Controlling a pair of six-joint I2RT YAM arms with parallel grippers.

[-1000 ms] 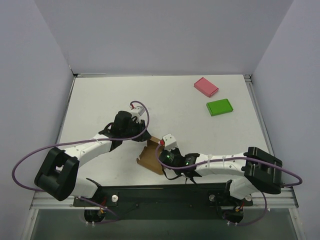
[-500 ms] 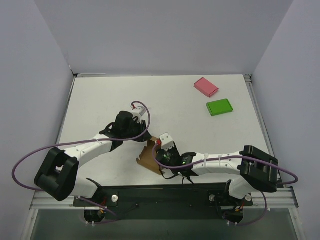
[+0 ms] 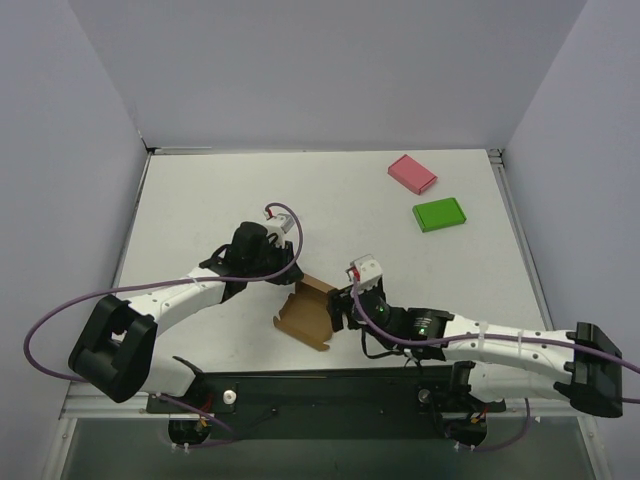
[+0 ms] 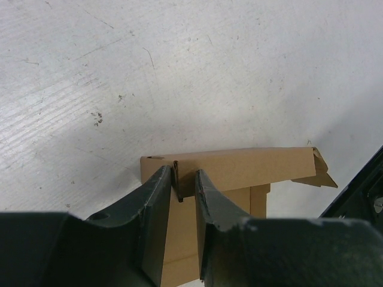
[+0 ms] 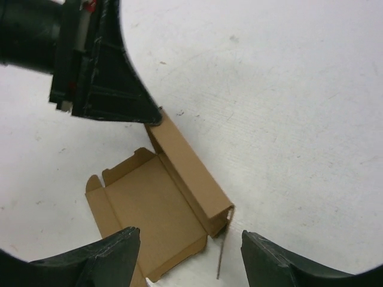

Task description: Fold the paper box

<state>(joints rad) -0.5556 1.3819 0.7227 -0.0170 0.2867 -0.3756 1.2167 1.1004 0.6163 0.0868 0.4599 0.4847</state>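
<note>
Now, paper box (image 3: 305, 316): I see it at lower centre of the top view, partly folded, with one wall upright.
Left gripper (image 4: 179, 181): pinched on that upright wall, same place as before.
Right gripper (image 5: 188, 240): jaws wide apart, holding nothing. A second ago it was over the box's right edge; now it is raised higher above it.

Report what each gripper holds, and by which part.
The left gripper pinches the paper box by the top edge of its raised side wall, near one end. The right gripper is open and holds nothing.
</note>
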